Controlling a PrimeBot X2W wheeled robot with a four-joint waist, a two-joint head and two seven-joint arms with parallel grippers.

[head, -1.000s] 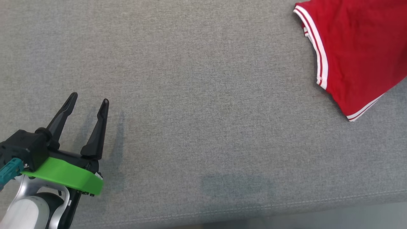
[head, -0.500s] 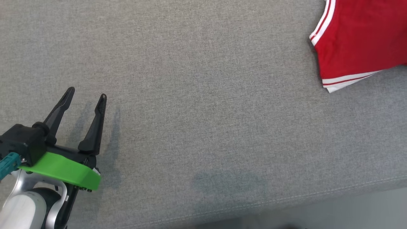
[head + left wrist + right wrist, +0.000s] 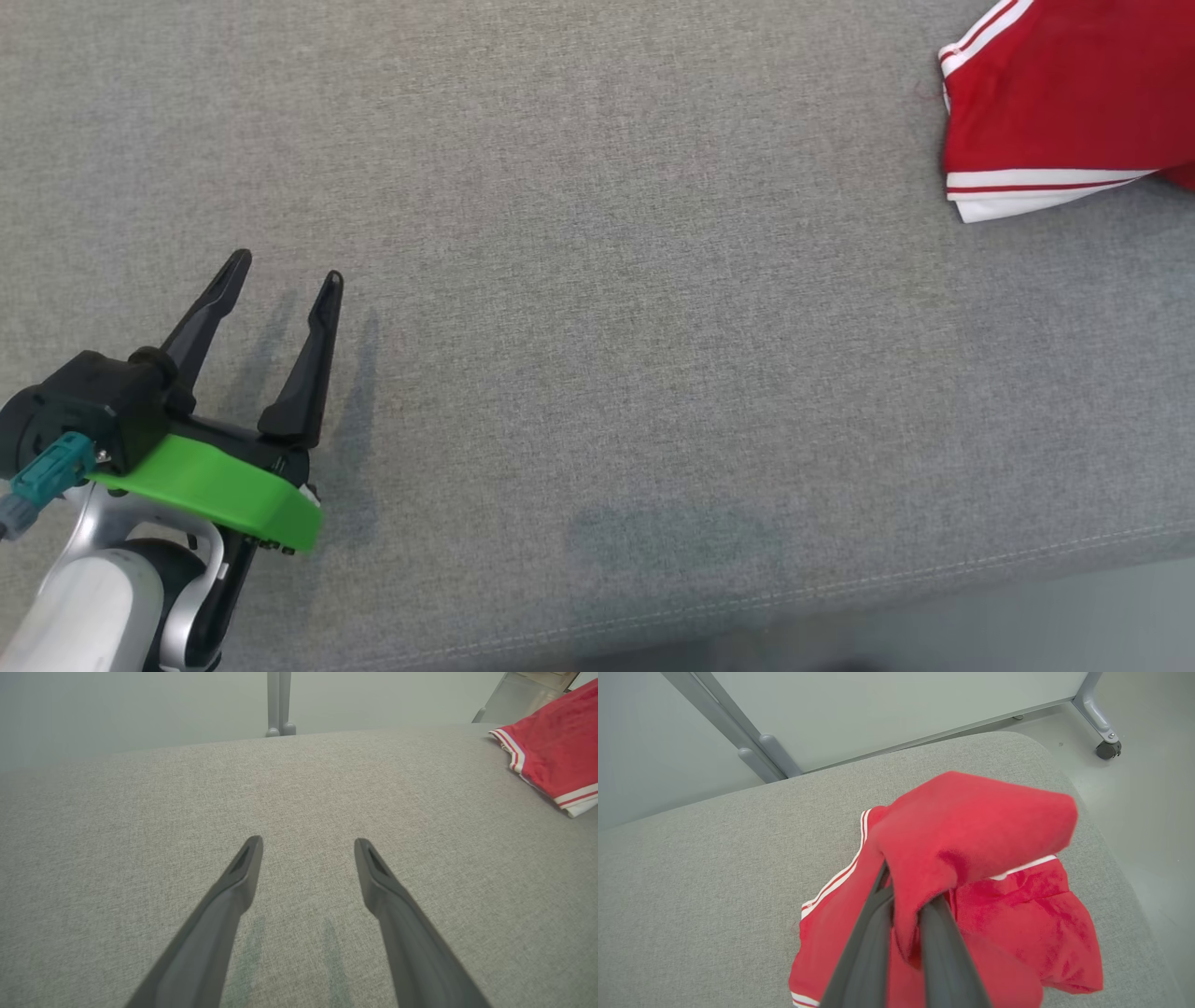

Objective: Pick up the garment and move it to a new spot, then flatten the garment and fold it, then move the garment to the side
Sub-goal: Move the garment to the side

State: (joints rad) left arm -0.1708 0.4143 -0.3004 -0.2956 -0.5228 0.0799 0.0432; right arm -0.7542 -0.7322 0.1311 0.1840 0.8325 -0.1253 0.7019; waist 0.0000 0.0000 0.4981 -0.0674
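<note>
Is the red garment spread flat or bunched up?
Bunched: the shut right claw pinches the garment, one fold draped over it, the rest crumpled on the cushion.

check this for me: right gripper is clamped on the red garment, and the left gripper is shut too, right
Not quite. The right gripper is clamped on the red garment, but the left gripper is open, not shut. The left wrist view shows its two fingers spread wide apart over the grey cushion, holding nothing.

Garment lies on cushion, well right of left claw.
</note>
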